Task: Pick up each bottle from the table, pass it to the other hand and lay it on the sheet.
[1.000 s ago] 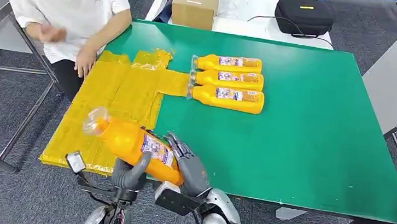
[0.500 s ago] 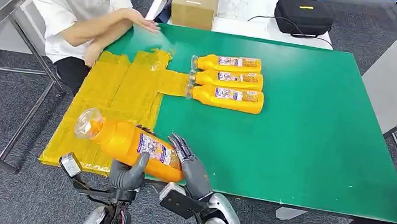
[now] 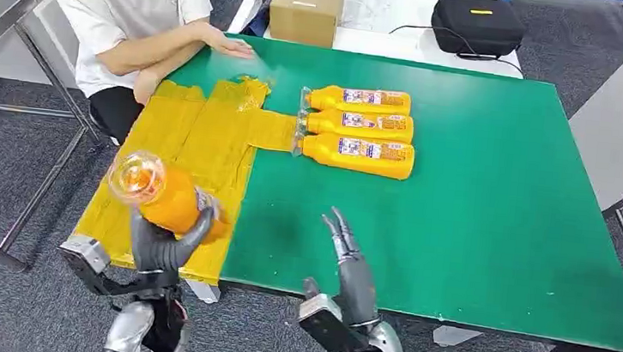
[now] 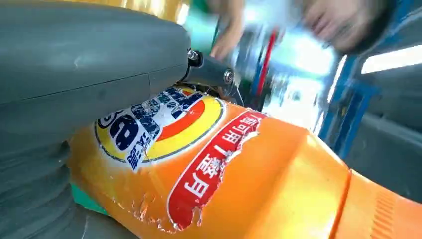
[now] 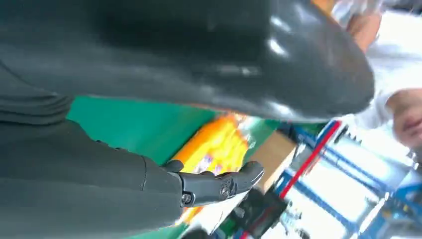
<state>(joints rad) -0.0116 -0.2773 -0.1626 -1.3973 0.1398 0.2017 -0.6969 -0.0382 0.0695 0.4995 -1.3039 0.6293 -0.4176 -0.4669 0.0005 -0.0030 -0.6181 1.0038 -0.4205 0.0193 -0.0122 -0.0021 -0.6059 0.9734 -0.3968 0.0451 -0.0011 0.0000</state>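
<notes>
My left hand (image 3: pixel 165 242) grips an orange bottle (image 3: pixel 154 191) with its clear cap end pointing up toward the camera, above the near part of the yellow sheet (image 3: pixel 181 155). The left wrist view shows the same bottle (image 4: pixel 259 184) with its torn label, pressed against my thumb (image 4: pixel 89 55). My right hand (image 3: pixel 349 264) stands apart to the right over the green table (image 3: pixel 476 218), fingers straight and spread, holding nothing. Three more orange bottles (image 3: pixel 356 128) lie side by side on the table, their caps at the sheet's right edge. The right wrist view shows those bottles (image 5: pixel 216 149) beyond my fingers (image 5: pixel 219 185).
A person in a white shirt (image 3: pixel 135 4) sits at the table's far left corner, one hand (image 3: pixel 233 46) resting on the green top. A cardboard box (image 3: pixel 307 8) and a black case (image 3: pixel 476 24) sit on the white table behind.
My right hand has let go of the bottle and drawn off to the right. My left hand has carried the bottle left and tipped it more upright over the sheet.
</notes>
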